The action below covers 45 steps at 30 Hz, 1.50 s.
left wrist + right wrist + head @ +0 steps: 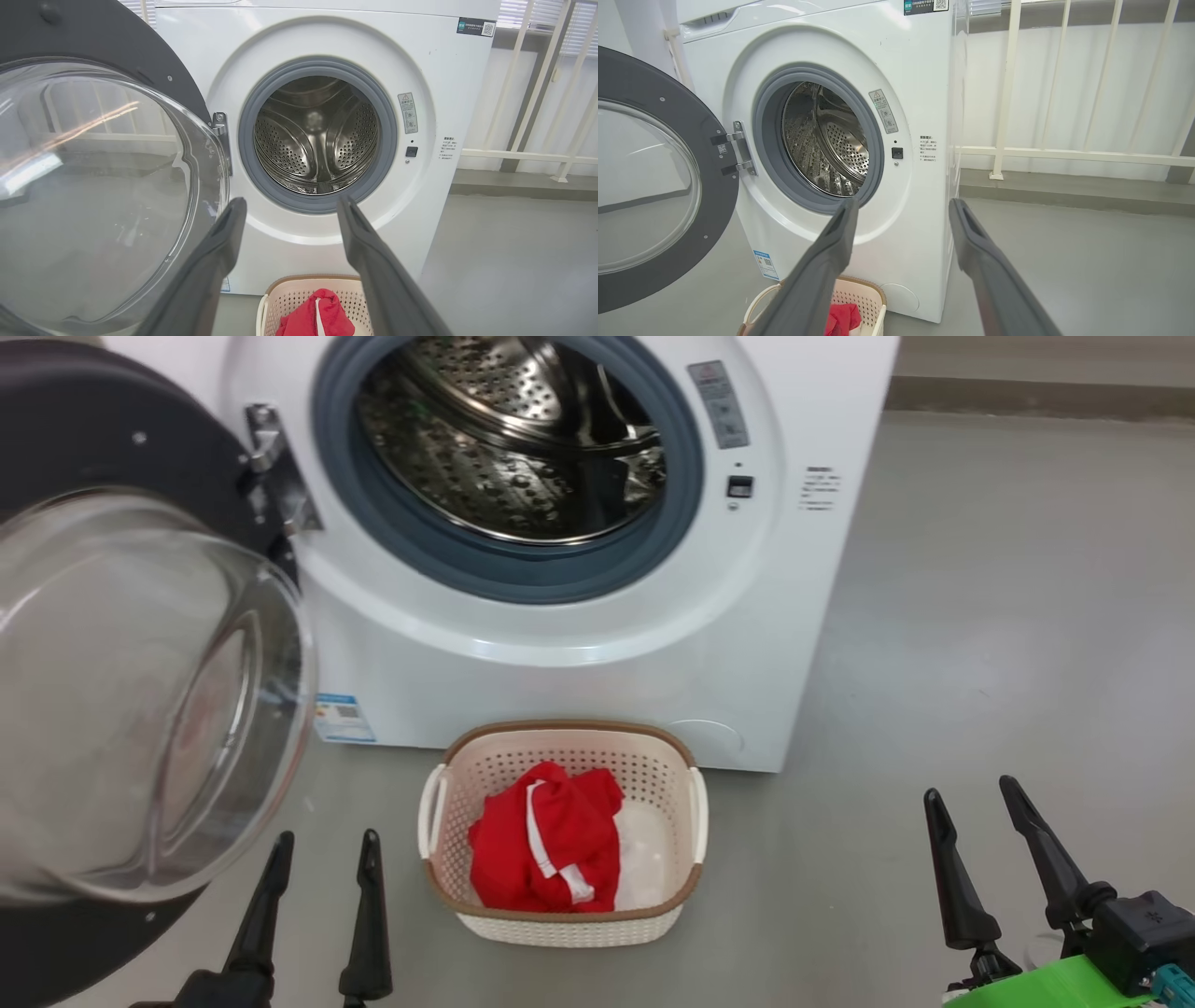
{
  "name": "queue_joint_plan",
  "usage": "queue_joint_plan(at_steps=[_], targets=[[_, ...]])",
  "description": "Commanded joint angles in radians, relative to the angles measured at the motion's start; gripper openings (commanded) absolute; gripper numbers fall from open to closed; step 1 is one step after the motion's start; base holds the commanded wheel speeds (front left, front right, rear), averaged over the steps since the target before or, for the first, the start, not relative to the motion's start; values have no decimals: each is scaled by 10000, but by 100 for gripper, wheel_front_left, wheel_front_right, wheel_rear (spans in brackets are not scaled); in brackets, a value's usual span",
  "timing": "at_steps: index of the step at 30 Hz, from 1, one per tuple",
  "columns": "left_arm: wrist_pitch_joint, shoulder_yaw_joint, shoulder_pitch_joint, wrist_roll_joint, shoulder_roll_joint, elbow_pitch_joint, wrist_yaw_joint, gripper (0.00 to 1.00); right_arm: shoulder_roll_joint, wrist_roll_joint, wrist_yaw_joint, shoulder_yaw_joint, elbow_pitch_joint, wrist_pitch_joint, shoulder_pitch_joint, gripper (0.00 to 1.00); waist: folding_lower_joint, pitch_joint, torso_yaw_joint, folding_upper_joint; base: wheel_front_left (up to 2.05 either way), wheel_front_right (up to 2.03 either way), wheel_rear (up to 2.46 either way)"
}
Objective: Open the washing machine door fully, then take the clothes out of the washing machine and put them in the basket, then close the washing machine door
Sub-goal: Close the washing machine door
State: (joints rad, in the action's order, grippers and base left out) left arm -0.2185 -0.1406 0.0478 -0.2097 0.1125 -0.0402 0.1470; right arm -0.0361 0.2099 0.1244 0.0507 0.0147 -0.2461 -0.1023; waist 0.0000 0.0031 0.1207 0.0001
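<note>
Since drum (513, 439) looks empty and clothes (551, 845) lie in basket (569, 726) before the machine (560, 672), shutting the door (140, 691) seems next. Door stands swung wide at far left, just beside left gripper (327, 840), the nearer one; right gripper (971, 790) well apart. Both spread, holding nothing. Writing: blue label (338, 717) low on front, grey warning sticker (719, 403) by opening, print too small to read.

Labels (719, 403) on washing machine (579, 681) front: print too small, unreadable.
</note>
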Motion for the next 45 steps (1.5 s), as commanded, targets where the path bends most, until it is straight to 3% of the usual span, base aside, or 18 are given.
queue_joint_plan(at_steps=[1,11,25,45], targets=[[32,287,-63,90,115,-328,86,100,-141,-118,63,-262,-308,11,164,100,0,-55,512,-1,0,0,0],[103,248,-3,152,198,-609,245,100,-141,-137,63,-460,-392,88,162,100,0,-69,1820,-1,0,0,0],[177,239,60,194,264,-887,473,100,-141,-153,63,-602,-419,110,177,100,0,-84,3053,-1,0,0,0],[214,467,254,140,328,-1154,899,100,-141,-100,63,-662,-367,140,121,100,0,-260,3735,-1,0,0,0]])
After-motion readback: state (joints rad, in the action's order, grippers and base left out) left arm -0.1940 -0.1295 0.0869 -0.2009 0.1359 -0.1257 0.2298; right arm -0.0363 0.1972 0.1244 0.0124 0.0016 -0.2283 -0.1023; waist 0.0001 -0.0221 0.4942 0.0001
